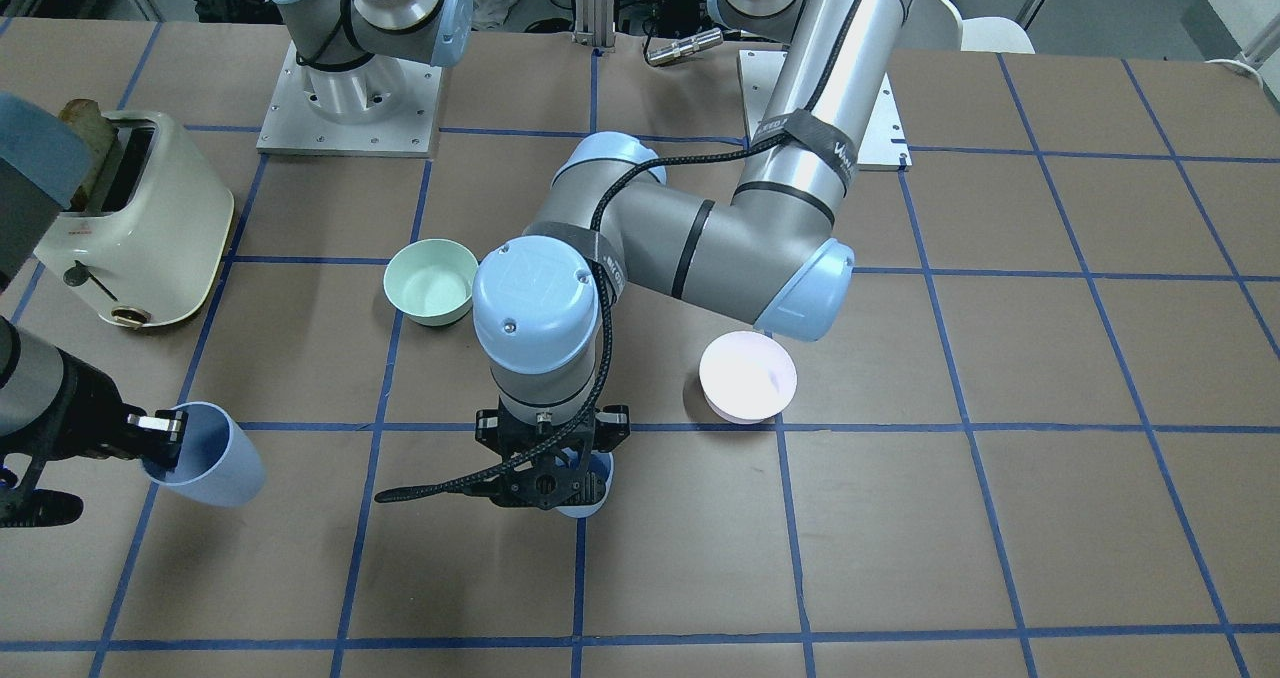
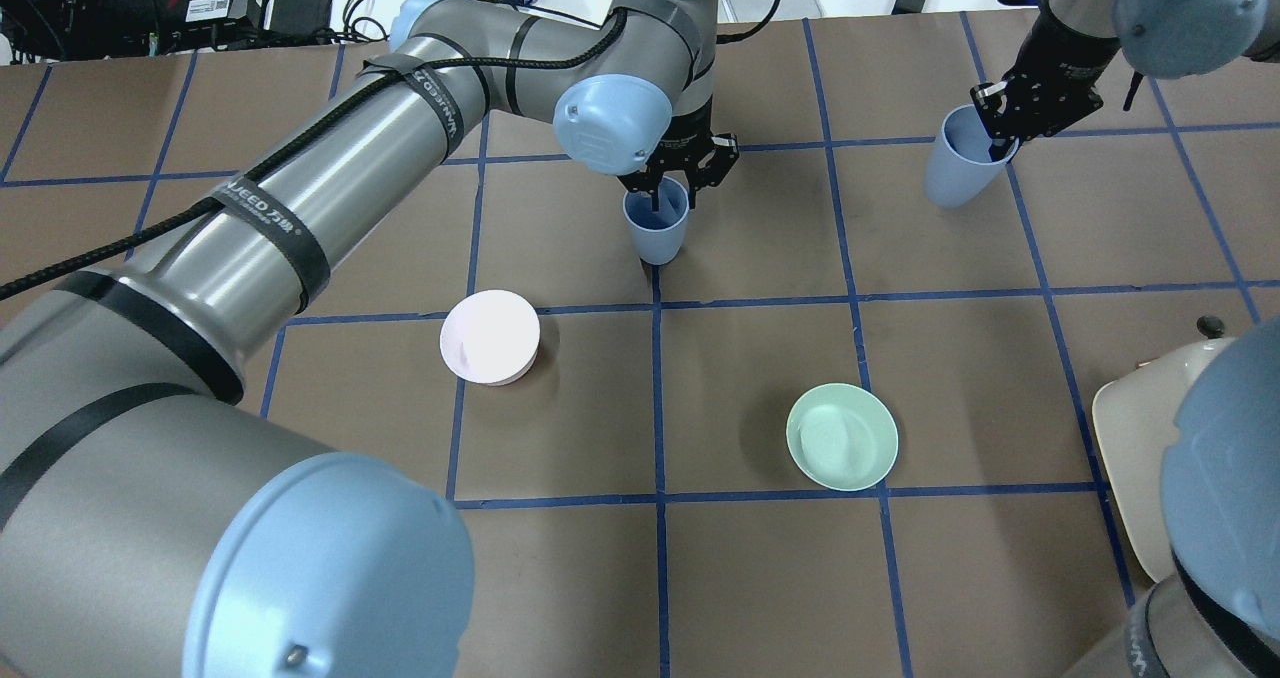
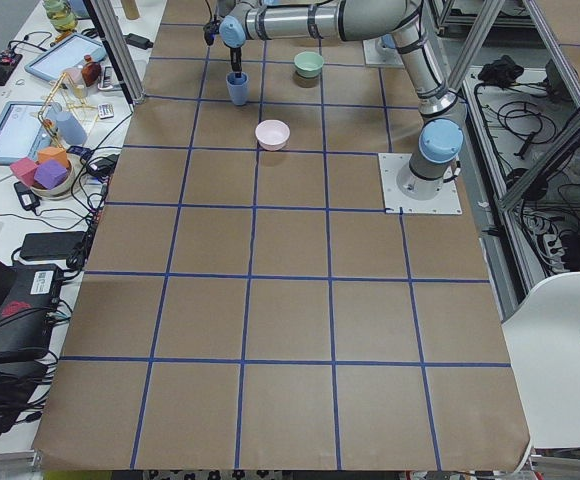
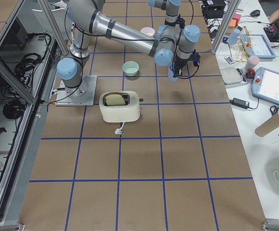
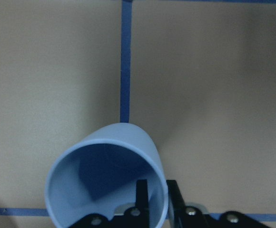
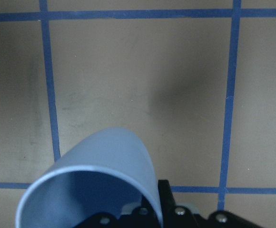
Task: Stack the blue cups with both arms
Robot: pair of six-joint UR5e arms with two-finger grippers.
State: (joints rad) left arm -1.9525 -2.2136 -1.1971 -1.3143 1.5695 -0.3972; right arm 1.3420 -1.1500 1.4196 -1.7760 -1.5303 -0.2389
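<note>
Stack not done. Left end effector [image 2: 672,193] clamps rim of pale blue tapered plastic cup [image 2: 656,233], counter [image 2: 760,388] centre. Right end effector [image 2: 996,134] grips matching blue plastic cup [image 2: 948,173], tilted, far right, well apart.

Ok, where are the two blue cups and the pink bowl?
middle blue cup [image 2: 657,243]: overhead view, on its outer wall below the rim.
right blue cup [image 2: 950,180]: overhead view, on its outer wall, lower half.
pink bowl [image 2: 490,338]: overhead view, on its bare middle.
</note>
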